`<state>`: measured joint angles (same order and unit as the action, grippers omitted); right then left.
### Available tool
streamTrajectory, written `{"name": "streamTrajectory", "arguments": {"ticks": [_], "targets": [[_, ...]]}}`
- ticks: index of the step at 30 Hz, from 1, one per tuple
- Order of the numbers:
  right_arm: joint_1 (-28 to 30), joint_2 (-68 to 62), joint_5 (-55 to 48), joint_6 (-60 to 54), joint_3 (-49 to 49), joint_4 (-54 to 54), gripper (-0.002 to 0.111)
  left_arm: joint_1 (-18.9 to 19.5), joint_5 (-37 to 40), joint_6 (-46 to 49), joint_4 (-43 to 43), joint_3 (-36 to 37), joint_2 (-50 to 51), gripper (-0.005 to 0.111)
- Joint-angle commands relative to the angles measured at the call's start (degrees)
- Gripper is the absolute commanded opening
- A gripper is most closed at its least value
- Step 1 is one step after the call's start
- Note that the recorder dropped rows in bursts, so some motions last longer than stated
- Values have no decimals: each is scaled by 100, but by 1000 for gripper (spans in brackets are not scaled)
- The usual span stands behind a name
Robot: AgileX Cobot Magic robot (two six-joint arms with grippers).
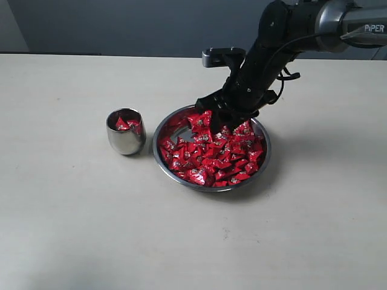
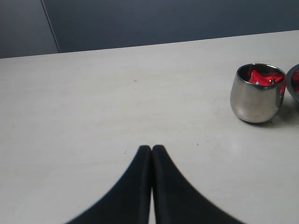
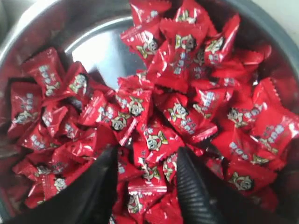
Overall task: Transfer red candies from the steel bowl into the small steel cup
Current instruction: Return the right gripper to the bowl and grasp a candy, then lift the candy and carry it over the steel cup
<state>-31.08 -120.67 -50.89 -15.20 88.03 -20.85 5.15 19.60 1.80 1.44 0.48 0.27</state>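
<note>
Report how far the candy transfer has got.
Done: a few red candies lie in the small steel cup. In hand: the right gripper, jaws open, is down in the steel bowl over the pile, gripping nothing. To do: most candies, heaped in the bowl.

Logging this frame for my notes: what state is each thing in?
steel bowl: upright, heaped with red candies.
small steel cup: upright, few candies inside.
red candies: wrapped, loose.
right gripper: open, over the bowl's candies.
left gripper: shut, empty.
</note>
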Motion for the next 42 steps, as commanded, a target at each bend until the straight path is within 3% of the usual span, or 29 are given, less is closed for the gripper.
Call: {"name": "streamTrajectory", "arguments": {"ticks": [1,10,22,32,34,39,42], "targets": [[44,271,215,-127,-427,-12,40,-5,-34,-11,11,-48,-27,0],[44,518,547,-127,-1003,219,40,-5,-34,-11,11,-48,-27,0],[44,507,1231,79,-1275,372,40,-5,-34,-11,11,-48,-27,0],[44,150,1221,298,-1289,358,40,-5,-34,-11,11,-48,-27,0],[44,147,1209,335,-1289,358,34,-5,-34,-11,11,-48,-27,0],[44,300,1209,335,-1289,358,-1,-5,-34,-11,11,-48,-27,0],[44,461,1187,349,-1289,370,0,-5,-34,-11,11,-48,-27,0]]}}
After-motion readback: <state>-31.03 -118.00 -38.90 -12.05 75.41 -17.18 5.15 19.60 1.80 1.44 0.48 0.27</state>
